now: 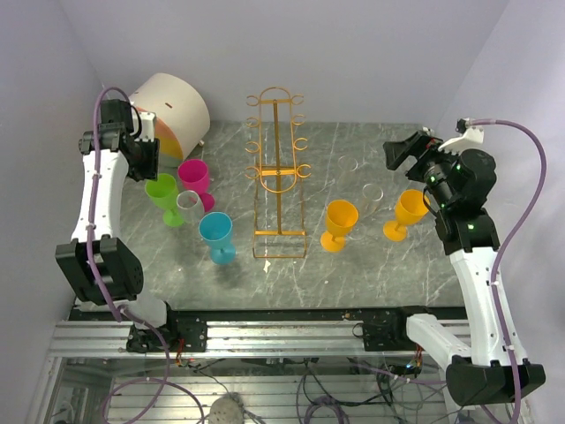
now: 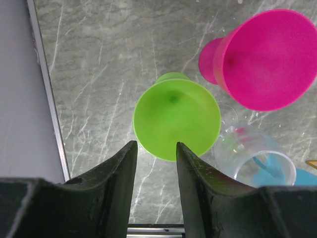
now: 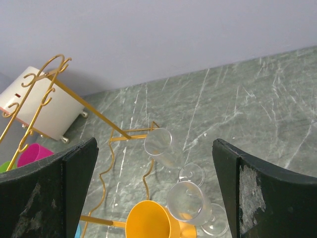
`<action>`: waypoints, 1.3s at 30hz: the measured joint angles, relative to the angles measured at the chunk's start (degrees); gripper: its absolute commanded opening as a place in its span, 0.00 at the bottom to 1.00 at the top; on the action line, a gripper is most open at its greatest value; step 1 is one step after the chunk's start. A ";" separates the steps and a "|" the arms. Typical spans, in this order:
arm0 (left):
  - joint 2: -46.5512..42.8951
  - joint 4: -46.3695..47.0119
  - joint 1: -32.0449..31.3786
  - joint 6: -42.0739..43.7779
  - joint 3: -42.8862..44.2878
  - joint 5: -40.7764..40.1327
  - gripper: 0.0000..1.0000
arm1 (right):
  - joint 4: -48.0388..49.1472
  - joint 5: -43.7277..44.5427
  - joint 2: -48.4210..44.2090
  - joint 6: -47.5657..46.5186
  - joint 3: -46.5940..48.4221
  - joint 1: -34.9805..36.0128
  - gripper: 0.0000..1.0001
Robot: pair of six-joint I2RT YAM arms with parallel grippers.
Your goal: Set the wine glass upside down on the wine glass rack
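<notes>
Top external: wine glass rack (image 1: 279,172) upright mid-table; left gripper (image 2: 156,145) narrowly open, empty, above green glass (image 2: 177,120); right gripper (image 3: 154,144) wide open, empty, facing clear wine glasses (image 3: 188,201).

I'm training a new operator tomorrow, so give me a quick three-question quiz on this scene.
1. True or false: the left gripper and right gripper both hold nothing.
2. Which glass stands right below the left gripper? A blue, B green, C orange.
3. Fill in: the rack carries ___ glasses so far.

Key
1. True; both are open and empty.
2. B, the green glass.
3. No.
</notes>
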 measured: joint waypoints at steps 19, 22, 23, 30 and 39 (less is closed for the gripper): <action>6.69 8.15 1.11 0.55 -5.46 -5.03 0.39 | 0.11 -0.33 -1.01 -0.74 -0.26 0.00 1.00; 7.28 8.76 1.11 0.68 -5.49 -5.51 0.31 | 0.09 -0.11 -1.01 -0.83 -0.39 0.00 1.00; 7.32 8.92 1.11 0.72 -5.60 -5.64 0.29 | 0.11 0.00 -1.01 -0.90 -0.39 0.00 1.00; 7.17 9.68 1.11 1.09 -5.88 -5.53 0.07 | 0.17 0.26 -1.38 -1.14 -0.94 0.00 1.00; 3.82 2.71 1.11 3.45 -1.88 -4.35 0.07 | -1.66 0.61 -1.51 -1.33 0.26 0.00 1.00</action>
